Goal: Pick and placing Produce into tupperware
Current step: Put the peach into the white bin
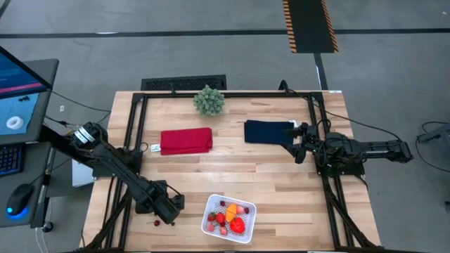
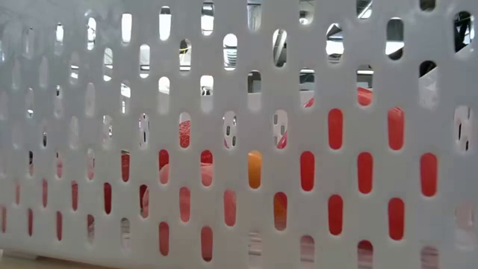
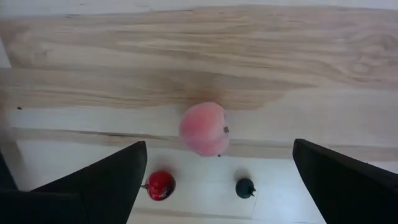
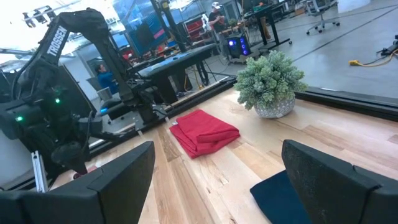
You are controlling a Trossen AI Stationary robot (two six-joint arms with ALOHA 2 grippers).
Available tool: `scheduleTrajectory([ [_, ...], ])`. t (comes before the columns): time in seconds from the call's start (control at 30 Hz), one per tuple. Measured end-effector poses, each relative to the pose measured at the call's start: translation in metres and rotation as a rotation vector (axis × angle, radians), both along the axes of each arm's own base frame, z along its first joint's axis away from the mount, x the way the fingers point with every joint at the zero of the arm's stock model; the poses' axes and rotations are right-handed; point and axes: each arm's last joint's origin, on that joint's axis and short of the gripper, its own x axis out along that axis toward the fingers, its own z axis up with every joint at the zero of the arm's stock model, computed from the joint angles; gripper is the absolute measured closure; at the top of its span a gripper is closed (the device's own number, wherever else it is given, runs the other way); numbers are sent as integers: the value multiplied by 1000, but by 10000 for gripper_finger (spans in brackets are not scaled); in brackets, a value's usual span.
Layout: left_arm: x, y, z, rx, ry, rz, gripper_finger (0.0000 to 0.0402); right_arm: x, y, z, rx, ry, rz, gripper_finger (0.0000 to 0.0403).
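Left claw [image 3: 217, 180], fingers wide and empty, hangs over a pink fruit [image 3: 204, 129] and a cherry [image 3: 160, 185]; the white tub [image 1: 229, 218], already holding fruit, sits just beside it. Right claw [image 4: 214, 180] waits open, far off.

One word can be read: "TROSSEN", in white capitals along the upper link of the left arm [image 4: 62, 37] (seen from the right wrist). Nothing else is legible anywhere.
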Motion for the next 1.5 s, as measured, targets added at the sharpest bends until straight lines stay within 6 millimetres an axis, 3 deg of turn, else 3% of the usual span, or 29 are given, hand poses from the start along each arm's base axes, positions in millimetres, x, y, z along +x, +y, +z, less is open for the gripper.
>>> scheduleTrajectory([
  [0.23,-7,3,-30,-127,-8,4,10,0,0,0,0,0,0,29],
  [0.67,-9,6,-33,-87,-13,7,21,0,0,0,0,0,0,29],
  [1.3,-10,6,-33,-106,15,2,260,0,0,0,0,0,0,29],
  [1.5,-9,5,-31,-129,-6,-41,292,0,0,0,0,0,0,29],
])
